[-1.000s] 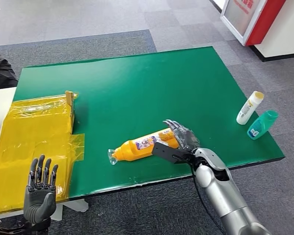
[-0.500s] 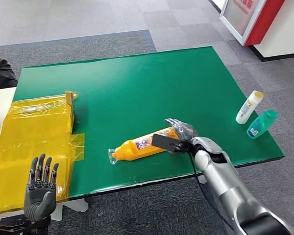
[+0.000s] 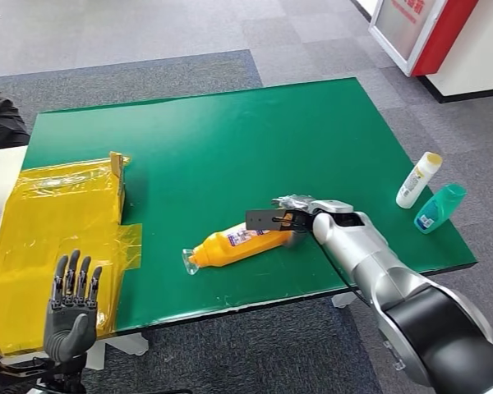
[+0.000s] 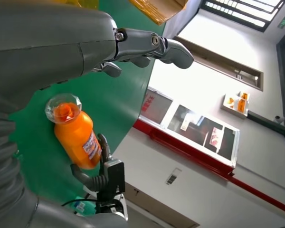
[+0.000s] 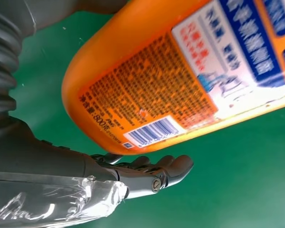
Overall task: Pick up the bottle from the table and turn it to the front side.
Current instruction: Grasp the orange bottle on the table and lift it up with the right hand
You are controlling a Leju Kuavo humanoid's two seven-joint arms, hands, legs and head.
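One orange bottle lies on tabletop; right robot hand at bottle's base, grip uncertain. Wrap fingers fully before lifting, then roll.

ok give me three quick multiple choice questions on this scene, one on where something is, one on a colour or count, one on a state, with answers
1. Where do the white bottle and the teal bottle lie?
A. near the table's right edge
B. on the yellow plastic sheet
C. on the floor

2. What colour is the table top?
A. red
B. green
C. white

3. How is the orange bottle placed?
A. standing upright
B. lying on its side
D. hanging off the table edge

Answers:
1 A: both lie side by side at the right edge, far from the yellow plastic sheet.
2 B: the surface is plain green.
3 B: it lies flat, cap toward the sheet, with the right hand at its base; the left hand is open and apart from it.
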